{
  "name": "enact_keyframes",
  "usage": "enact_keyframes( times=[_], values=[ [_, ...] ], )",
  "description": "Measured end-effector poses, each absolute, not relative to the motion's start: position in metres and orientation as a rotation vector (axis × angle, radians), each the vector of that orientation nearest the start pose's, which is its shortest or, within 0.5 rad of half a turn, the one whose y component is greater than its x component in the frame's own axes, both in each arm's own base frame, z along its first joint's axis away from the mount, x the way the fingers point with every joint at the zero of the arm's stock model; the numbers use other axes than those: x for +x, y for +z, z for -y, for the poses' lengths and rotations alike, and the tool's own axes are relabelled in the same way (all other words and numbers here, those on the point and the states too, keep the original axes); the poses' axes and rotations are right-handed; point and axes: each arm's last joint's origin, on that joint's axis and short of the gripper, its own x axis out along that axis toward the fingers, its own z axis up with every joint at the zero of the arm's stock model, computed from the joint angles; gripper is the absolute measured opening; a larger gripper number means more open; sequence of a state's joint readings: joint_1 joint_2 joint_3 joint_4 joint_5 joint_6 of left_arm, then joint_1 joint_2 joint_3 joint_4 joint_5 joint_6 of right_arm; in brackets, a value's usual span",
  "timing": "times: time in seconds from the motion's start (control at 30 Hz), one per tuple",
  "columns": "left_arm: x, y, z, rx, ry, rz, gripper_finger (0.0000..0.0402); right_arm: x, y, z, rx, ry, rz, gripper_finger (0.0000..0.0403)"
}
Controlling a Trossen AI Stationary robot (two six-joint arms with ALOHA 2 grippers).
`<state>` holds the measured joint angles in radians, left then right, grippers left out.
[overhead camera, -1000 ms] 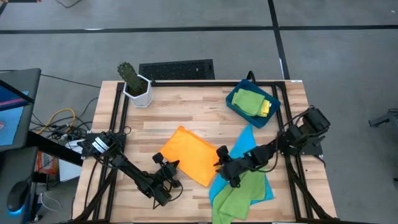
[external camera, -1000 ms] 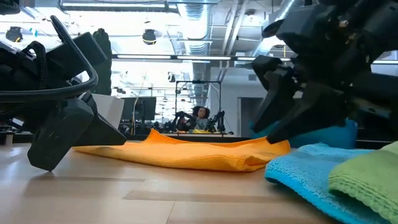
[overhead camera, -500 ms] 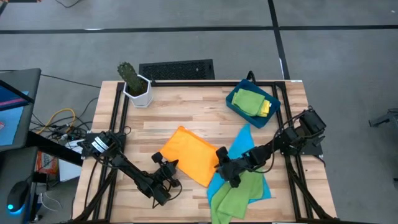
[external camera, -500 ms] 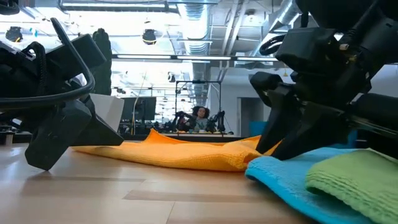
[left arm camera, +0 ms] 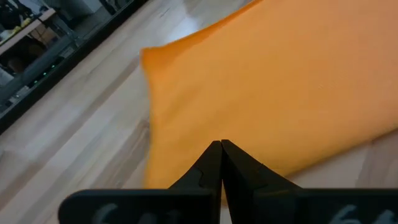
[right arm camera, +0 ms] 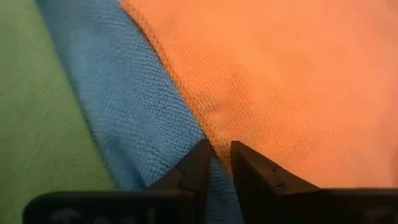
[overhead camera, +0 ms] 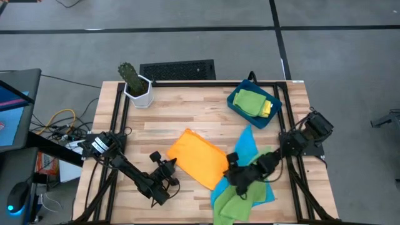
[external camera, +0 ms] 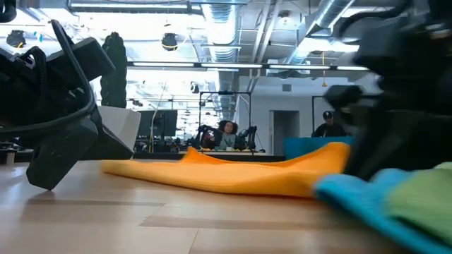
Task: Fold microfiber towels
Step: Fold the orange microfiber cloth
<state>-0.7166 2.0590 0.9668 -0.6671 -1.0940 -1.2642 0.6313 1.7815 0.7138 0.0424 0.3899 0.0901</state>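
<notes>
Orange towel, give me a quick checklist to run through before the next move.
1. Orange towel lies flat on the table: ok.
2. Right gripper sits at the orange towel's edge where it meets the blue towel: ok.
3. Right gripper grips orange only, not blue: cannot tell.
4. Left gripper shut at the opposite edge: ok.
5. Left gripper actually pinching cloth: cannot tell.
6. Green towel lies outside the fold: ok.

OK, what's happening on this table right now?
The right gripper is down at the edge where the folded orange towel overlaps the blue towel, fingers narrowly apart at the seam. The left gripper, shut, sits at the orange towel's other side. A lime green towel lies on the blue one. Another green towel and a yellow one sit in the dark-blue tray.
</notes>
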Motion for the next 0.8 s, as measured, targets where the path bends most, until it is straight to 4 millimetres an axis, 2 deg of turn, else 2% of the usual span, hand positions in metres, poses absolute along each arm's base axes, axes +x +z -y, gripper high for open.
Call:
enact_keyframes(
  times=[0.17, 0.27, 0.33, 0.4, 0.47, 0.53, 0.63, 0.7, 0.8],
  values=[
    [0.238, 0.068, 0.173, 0.25, 0.8, -0.664, 0.0, 0.223, 0.105, -0.172, -0.425, 0.114, -0.935, 0.0117],
    [0.239, 0.07, 0.174, 0.248, 0.807, -0.643, 0.0, 0.223, 0.11, -0.172, -0.479, 0.104, -0.897, 0.0135],
    [0.242, 0.082, 0.177, 0.277, 0.804, -0.639, 0.0, 0.227, 0.114, -0.169, -0.505, 0.091, -0.865, 0.0146],
    [0.246, 0.106, 0.182, 0.308, 0.793, -0.617, 0.0, 0.231, 0.114, -0.165, -0.502, 0.076, -0.864, 0.0155],
    [0.255, 0.139, 0.196, 0.234, 0.768, -0.449, 0.0, 0.235, 0.114, -0.16, -0.494, 0.059, -0.866, 0.0162],
    [0.259, 0.152, 0.203, 0.207, 0.755, -0.333, 0.0, 0.239, 0.115, -0.156, -0.502, 0.051, -0.865, 0.0167],
    [0.27, 0.141, 0.205, 0.211, 0.726, -0.354, 0.0, 0.244, 0.117, -0.154, -0.527, 0.063, -0.829, 0.0171],
    [0.283, 0.133, 0.204, 0.134, 0.71, -0.34, 0.0, 0.248, 0.12, -0.155, -0.541, 0.076, -0.794, 0.0171],
    [0.298, 0.108, 0.202, 0.123, 0.586, -0.429, 0.0, 0.253, 0.124, -0.155, -0.561, 0.088, -0.748, 0.0171]
  ],
)
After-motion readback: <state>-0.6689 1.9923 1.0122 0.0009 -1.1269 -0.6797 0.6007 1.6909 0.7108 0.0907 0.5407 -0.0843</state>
